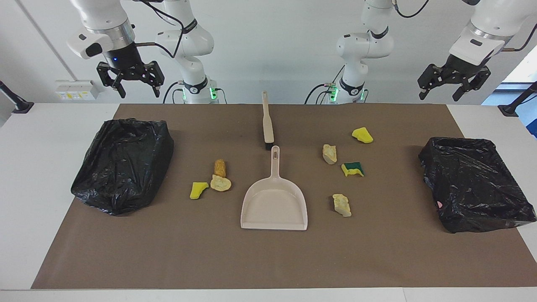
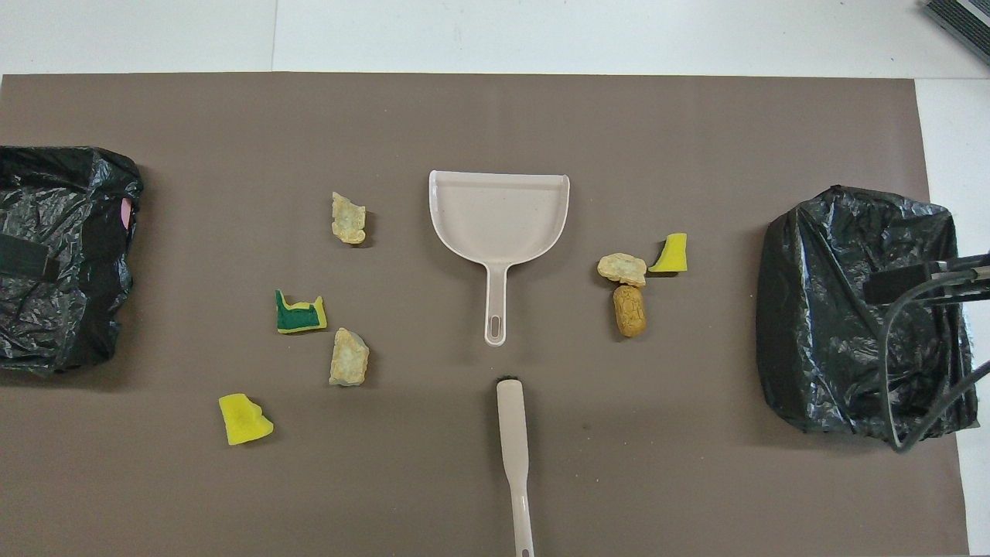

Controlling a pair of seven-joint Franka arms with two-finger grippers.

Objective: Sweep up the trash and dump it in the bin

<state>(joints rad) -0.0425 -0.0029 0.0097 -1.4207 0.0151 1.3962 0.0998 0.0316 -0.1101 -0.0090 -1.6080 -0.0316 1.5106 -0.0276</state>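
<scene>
Here both the left gripper [image 1: 453, 84] and right gripper [image 1: 131, 79] hang unclenched and empty; light trash [image 1: 342, 205], scattered either side of the dustpan [image 1: 274, 205], may skid past its lip when the brush [image 1: 267, 123] pushes.

One camera is sitting high across the worktop [image 1: 268, 268], facing both robots, taking in the whole brown mat [image 1: 377, 251], the arm bases and both raised grippers from a fair way back. The right gripper [image 1: 135, 87] is hanging at one upper corner of that view, the left gripper [image 1: 453, 86] at the other. A second camera is looking steeply down from above the robots' own end, closer in. Both are sharing the mat, the dustpan [image 2: 499, 213] in the middle and the black-bagged bins [image 2: 858, 309], turned half round between them.
</scene>
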